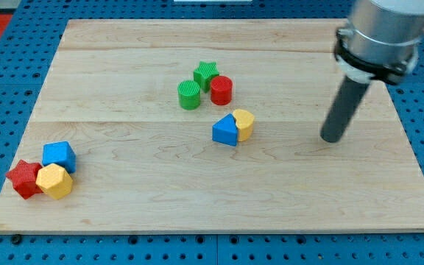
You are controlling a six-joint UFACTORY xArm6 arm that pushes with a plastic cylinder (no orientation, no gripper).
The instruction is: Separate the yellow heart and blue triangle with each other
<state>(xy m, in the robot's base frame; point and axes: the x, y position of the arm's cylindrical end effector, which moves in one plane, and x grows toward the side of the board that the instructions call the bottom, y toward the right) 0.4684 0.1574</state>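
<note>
Sitting near the board's (109,199) middle, the blue triangle (226,131) and the yellow heart (244,124) are touching each other, the triangle on the view's left of the pair and slightly lower, the heart pressing against its right side. My tip (332,138) is moving over the wood well to the view's right of them, at about the same height in the view, with bare board lying between it and the heart. The rod is rising from the tip up and to the right, leaning toward the grey cuff at the view's top right corner. It is touching no block. The arm is carrying no gripper, only this rod, so nothing is being grasped.

Just above the pair, toward the view's top, three blocks are clustering: a green star (206,73) at the top, a green cylinder (189,95) below and to its left, and a red cylinder (221,90) to the right of both. The star is touching or nearly touching both cylinders. This cluster is standing near the pair yet apart from it.

Over at the view's bottom left corner, three more blocks are huddling in contact: a blue cube (58,156) uppermost, a red star (25,178) at the far left, and a yellow hexagon (54,181) below the cube and right of the star. They are lying well apart from everything else.
</note>
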